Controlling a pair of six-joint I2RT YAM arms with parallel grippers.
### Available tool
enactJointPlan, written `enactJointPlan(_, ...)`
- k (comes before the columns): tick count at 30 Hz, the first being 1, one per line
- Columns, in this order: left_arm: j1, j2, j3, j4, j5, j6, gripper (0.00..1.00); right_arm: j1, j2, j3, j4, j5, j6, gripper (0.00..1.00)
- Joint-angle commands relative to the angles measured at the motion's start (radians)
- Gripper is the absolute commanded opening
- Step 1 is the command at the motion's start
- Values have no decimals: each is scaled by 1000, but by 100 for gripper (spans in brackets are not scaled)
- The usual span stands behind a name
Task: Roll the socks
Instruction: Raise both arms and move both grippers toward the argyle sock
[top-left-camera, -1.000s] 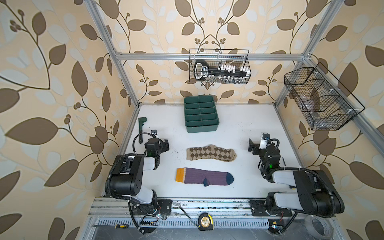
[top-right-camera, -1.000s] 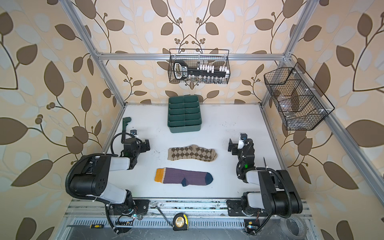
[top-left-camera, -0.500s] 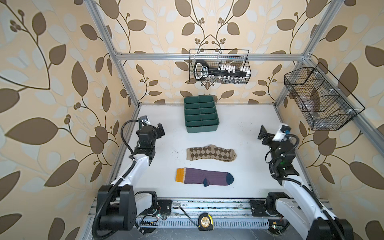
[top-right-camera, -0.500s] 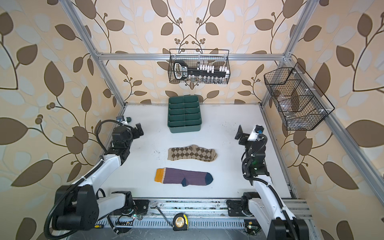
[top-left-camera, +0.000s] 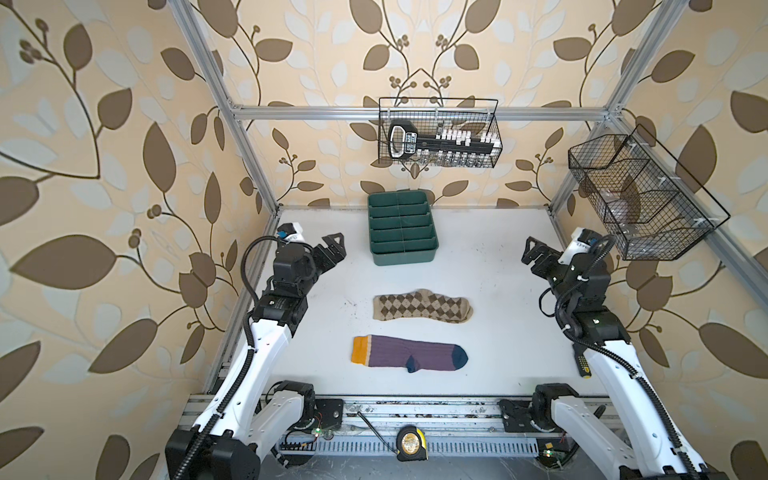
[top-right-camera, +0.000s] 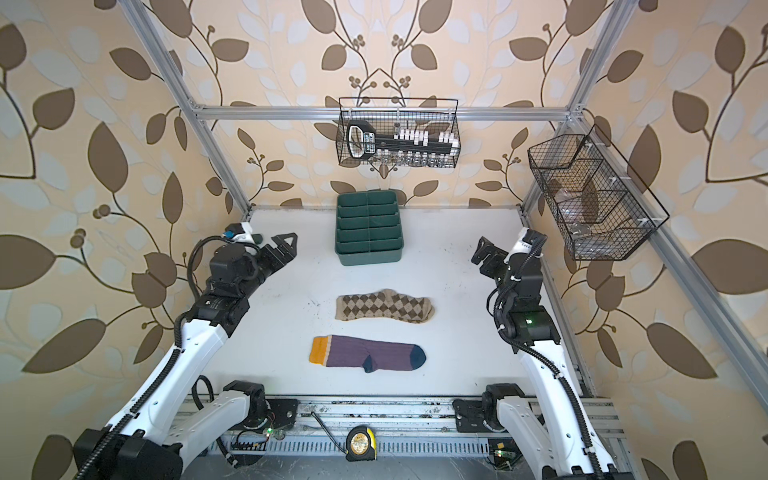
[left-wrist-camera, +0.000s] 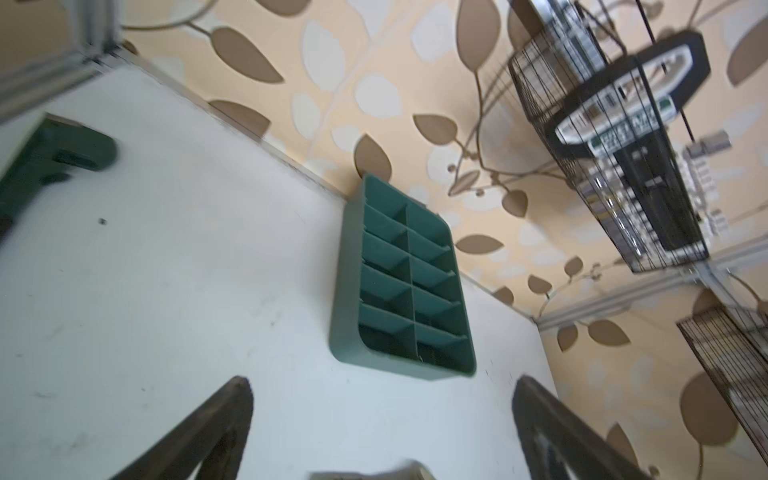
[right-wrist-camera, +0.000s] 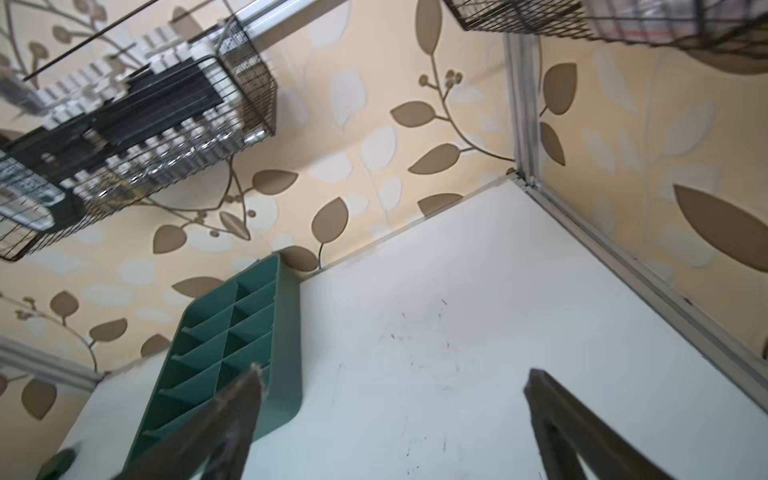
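Left hand (top-left-camera: 334, 249) and right hand (top-left-camera: 536, 255) gape wide, empty, well apart from the beige sock (top-left-camera: 422, 306) and purple sock (top-left-camera: 409, 353), which lie flat, side by side, on the desk (top-left-camera: 494, 320). Thin flat knit risks a missed pinch or a loose, unravelling roll.

Two socks lie flat and unrolled, mid-surface (top-left-camera: 498, 332), in front of me. The beige sock (top-left-camera: 422, 306) (top-right-camera: 384, 306), with brown argyle diamonds, is the farther one. The purple sock (top-left-camera: 409, 353) (top-right-camera: 368, 354) is nearer, ribbed, parallel and not touching. Its mustard cuff points to my left, navy toe to my right, navy heel on the near edge.
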Motion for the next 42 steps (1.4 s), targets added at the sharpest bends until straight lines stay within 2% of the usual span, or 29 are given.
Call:
enactJointPlan(1,-104,46,150,-259,8,160,98,9,-9,37,-96,-130,-24,100)
enactJointPlan(4,-157,101,185,-390,66,211,97,28,-7,14,-90,-209,-16,100)
enactJointPlan(7,-183,107,108,-444,62,165,96,57,11,-19,-155,-267,13,100)
enactJointPlan(11,-186,109,42,-493,49,178,96,101,98,-22,-316,-270,13,98)
enactJointPlan(14,-186,121,14,-514,25,184,96,150,166,-59,-356,-270,18,97)
enactJointPlan(18,-186,155,25,-520,37,186,97,234,228,-143,-291,-256,91,92)
enactJointPlan(23,-186,218,49,-527,74,185,98,365,339,-147,-214,-201,160,88)
enactJointPlan(27,-186,232,52,-533,72,185,99,396,438,-145,-162,-196,204,83)
enactJointPlan(33,-186,225,41,-528,63,182,99,397,546,-126,-104,-165,223,67)
enactJointPlan(41,-186,235,54,-535,64,188,99,395,724,7,-135,-21,154,30)
enactJointPlan(42,-186,233,55,-536,62,189,99,395,750,29,-138,-13,143,28)
